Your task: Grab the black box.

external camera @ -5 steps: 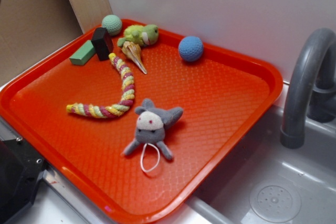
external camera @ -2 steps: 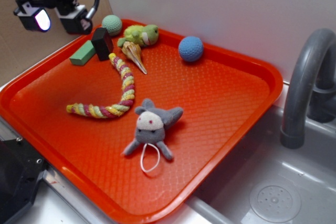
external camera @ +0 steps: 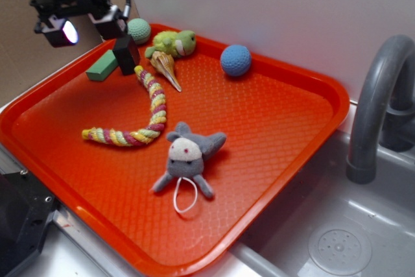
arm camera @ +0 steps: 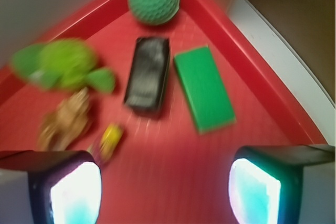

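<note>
The small matte black rectangular box point(external camera: 126, 54) point(arm camera: 148, 74) stands upright in the orange plastic tray's point(external camera: 279, 115) far corner, beside a flat green block point(external camera: 101, 66) point(arm camera: 203, 88). No readable writing. The gripper point(external camera: 87, 26) hovers above, fingers apart.

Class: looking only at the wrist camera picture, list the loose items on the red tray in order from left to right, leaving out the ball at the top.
Green plush toy → seashell → yellow rope end → black box → green block.

Upright matte black box point(external camera: 126, 54) point(arm camera: 148, 73) at the tray's far corner
</note>
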Action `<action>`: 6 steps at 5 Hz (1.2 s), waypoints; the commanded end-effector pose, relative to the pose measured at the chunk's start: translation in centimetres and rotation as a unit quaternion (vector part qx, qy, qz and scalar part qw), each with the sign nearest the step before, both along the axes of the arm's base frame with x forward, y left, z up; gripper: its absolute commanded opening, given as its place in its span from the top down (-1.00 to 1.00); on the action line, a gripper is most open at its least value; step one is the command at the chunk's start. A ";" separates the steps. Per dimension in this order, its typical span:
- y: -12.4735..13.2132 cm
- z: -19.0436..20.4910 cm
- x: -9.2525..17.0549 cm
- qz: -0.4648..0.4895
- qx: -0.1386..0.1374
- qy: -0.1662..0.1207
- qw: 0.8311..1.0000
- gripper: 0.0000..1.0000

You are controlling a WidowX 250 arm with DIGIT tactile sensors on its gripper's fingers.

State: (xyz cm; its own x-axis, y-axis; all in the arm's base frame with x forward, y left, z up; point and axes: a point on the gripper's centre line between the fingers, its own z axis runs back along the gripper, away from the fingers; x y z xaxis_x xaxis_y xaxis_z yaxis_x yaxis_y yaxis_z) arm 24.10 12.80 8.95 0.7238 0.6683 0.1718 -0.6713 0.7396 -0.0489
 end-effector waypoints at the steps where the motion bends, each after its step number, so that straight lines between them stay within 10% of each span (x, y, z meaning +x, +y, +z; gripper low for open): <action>1: 1.7 -2.0 3.8 -0.004 0.023 -0.018 1.000 -1.00; 2: 1.1 -3.6 5.0 0.001 0.010 -0.005 1.000 -1.00; 3: 0.4 -4.6 4.8 -0.002 0.026 0.026 0.999 1.00; 6: -1.1 2.5 3.9 -0.086 0.003 -0.017 0.996 1.00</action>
